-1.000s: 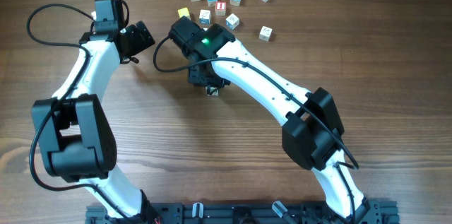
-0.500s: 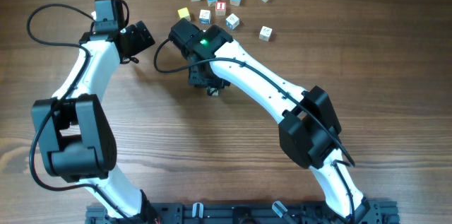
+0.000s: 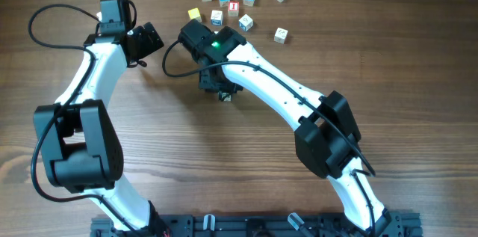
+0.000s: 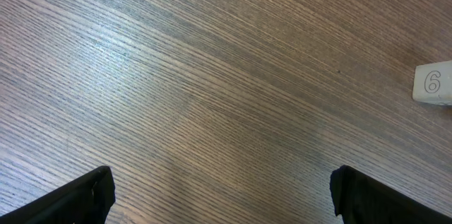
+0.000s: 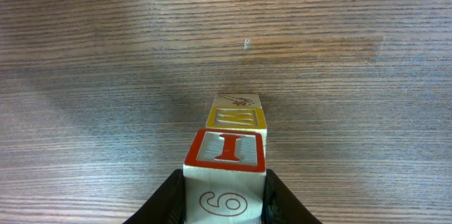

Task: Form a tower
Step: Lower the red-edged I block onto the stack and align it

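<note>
Right claw point(image 5: 226, 201) is pinching the top cube point(image 5: 227, 155) of the tower point(image 5: 236, 121), one finger on each side. That cube shows a red I on one face and an outlined 6 or 9 on the face nearest the wrist camera. Next in line and touching it we see a yellow-framed cube point(image 5: 226, 118) with a W or M, then a third cube point(image 5: 237, 101) with a small drawing, ending at the surface point(image 5: 339, 54). The stack is one cube wide and looks straight. From overhead the tower sits under the right claw, a bit toward 11 o'clock from the surface's centre, and only a sliver shows. The loose cubes point(image 3: 233, 1) are scattered at 12 o'clock from it, several close together. Left claw point(image 4: 220, 189) is spread wide at 10 o'clock from the tower, over bare wood, gripping nothing. A white cube point(image 4: 432, 83) with an outlined 6 sits at the 3 o'clock edge of its wrist view, cut by the frame.
</note>
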You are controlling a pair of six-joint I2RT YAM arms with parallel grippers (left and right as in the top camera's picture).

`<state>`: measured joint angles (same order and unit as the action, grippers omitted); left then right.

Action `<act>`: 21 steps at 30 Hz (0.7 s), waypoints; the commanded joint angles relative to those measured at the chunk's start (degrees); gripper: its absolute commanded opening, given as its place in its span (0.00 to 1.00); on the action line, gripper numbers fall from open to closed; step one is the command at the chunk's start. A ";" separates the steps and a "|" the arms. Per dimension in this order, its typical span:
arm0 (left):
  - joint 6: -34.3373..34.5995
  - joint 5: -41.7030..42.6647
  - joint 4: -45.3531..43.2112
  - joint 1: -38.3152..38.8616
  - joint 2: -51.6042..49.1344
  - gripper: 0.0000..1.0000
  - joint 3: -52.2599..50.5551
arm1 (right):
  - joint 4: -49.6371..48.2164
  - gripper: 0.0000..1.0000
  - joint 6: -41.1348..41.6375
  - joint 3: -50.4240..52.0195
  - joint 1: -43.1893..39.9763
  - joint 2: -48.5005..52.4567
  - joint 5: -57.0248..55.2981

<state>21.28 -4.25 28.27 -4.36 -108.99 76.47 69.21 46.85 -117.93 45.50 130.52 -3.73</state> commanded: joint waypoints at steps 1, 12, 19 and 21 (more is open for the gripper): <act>-0.28 -0.35 0.02 -0.09 -0.52 1.00 0.59 | 0.20 0.18 -0.24 0.33 -0.20 1.09 -1.46; -0.28 -0.33 0.00 -0.09 -0.52 1.00 0.59 | 0.70 0.24 -0.22 0.31 -0.68 1.09 -1.31; -0.28 -0.33 0.00 -0.09 -0.52 1.00 0.59 | 0.85 0.37 -0.39 0.31 -0.68 1.09 -0.59; -0.28 -0.33 0.00 -0.09 -0.52 1.00 0.59 | 0.79 0.46 -0.42 0.31 -0.70 1.09 -0.59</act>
<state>21.28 -4.25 28.27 -4.36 -108.99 76.47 69.84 46.54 -117.93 45.17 130.52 -3.70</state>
